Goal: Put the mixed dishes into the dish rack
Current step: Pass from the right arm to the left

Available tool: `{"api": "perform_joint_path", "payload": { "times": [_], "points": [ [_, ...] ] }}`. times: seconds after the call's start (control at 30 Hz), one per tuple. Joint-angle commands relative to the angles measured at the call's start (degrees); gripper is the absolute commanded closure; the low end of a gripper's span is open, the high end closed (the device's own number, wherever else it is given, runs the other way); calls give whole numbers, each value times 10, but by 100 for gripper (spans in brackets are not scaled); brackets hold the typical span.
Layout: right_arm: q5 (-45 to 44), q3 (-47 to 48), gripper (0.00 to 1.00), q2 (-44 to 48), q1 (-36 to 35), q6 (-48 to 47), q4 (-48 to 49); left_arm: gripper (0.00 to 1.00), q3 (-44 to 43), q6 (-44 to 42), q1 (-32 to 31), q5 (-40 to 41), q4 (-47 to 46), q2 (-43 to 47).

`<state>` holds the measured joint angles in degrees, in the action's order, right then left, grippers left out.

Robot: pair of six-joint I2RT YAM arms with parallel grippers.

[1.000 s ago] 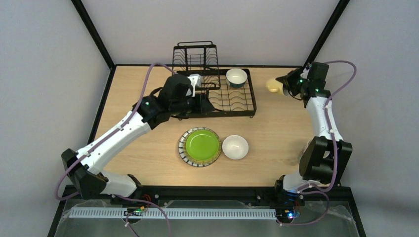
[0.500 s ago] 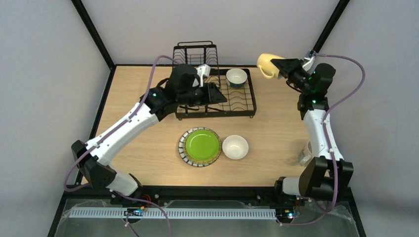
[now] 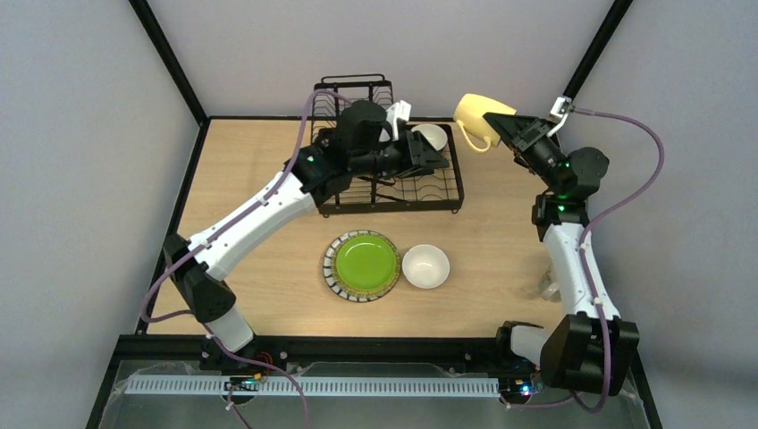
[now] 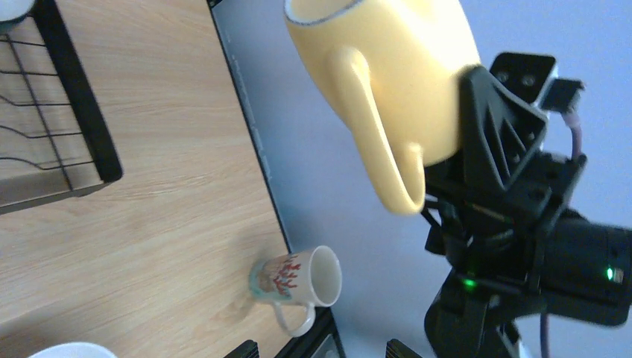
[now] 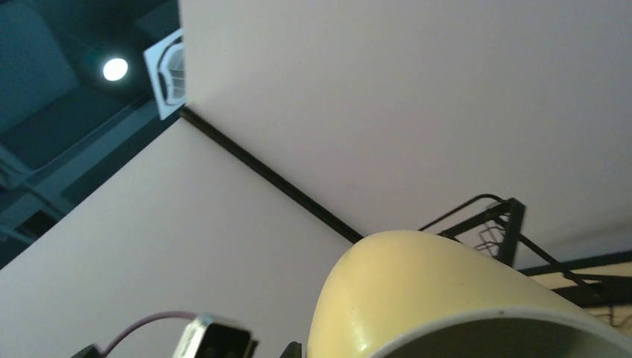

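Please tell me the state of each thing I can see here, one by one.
yellow mug: in the air, tipped sideways, held by the right hand.
cream mug: upright on the table, untouched.
green plate: flat on a larger patterned plate.
white bowl: upright on the table, beside the plate.
blue-outside bowl: in the dish rack, partly hidden.
left hand: open, empty, over the rack.

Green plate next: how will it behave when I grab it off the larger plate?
Green plate looks rigid and lies flat, so its low rim probably gives the jaws little to grip. Its glossy face may slip. Pushed, it likely slides, maybe into the white bowl beside it.
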<state>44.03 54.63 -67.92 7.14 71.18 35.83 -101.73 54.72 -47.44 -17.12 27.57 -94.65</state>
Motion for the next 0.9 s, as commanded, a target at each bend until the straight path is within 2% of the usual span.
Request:
{"api": "perform_joint_path", "payload": {
  "times": [0.0,0.23,0.43,0.87],
  "points": [
    [4,-12,100,44,-3,21,111,2,-38,47,-18,1,-33,-33],
    [17,-30,100,75,-3,28,120,1,-75,79,-41,34,-65,-67],
    [23,-50,100,94,-3,30,129,1,-78,103,-49,58,-102,-65],
    [22,-63,100,109,-6,61,164,5,-72,111,-55,75,-115,-61]
  ]
}}
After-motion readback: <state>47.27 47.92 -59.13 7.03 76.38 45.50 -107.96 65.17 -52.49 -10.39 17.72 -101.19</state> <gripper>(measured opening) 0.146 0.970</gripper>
